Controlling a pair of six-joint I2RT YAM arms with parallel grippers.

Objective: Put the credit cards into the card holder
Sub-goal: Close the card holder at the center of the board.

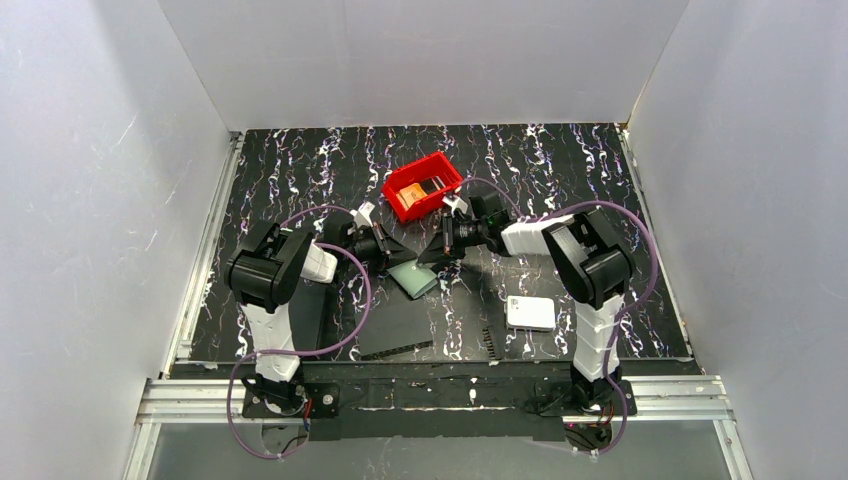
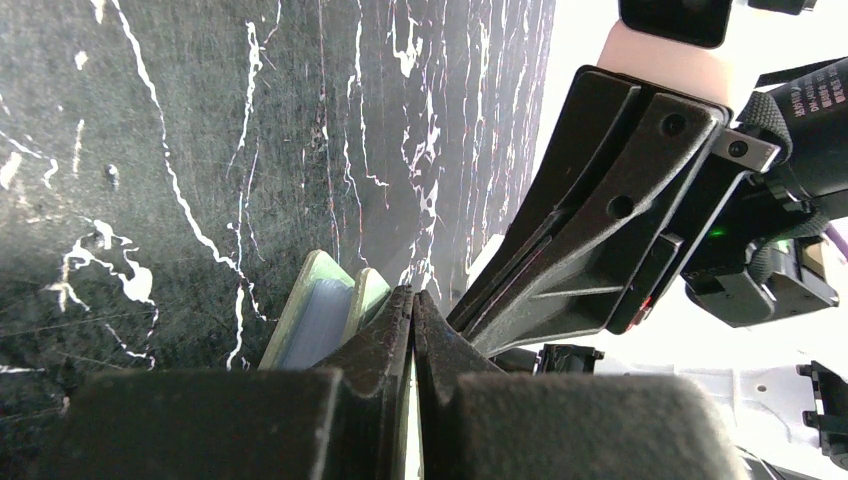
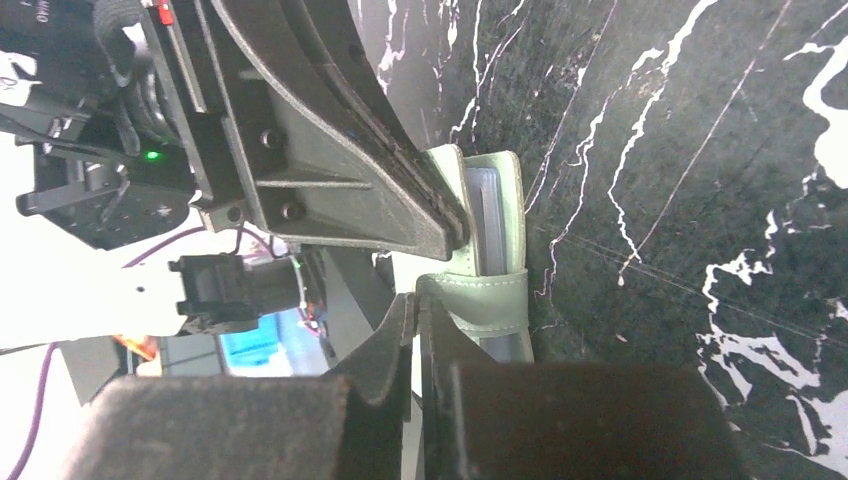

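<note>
Left wrist view: left claw (image 2: 413, 312) pinched tight on a thin flap of the card holder (image 2: 318, 322). The right claw (image 3: 417, 312) was likewise clamped on its strap edge. The holder sat between both arms, low over the surface (image 1: 600, 180). Judged light, soft and floppy, best held by its flaps. Credit cards (image 1: 420, 188) lay in the red bin (image 1: 410, 165) just behind, with open room to the right.

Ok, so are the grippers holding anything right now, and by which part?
Both pinch the card holder. The left gripper is shut on the edge of one cover, and the right gripper is shut on the pale strap at its edge.
</note>
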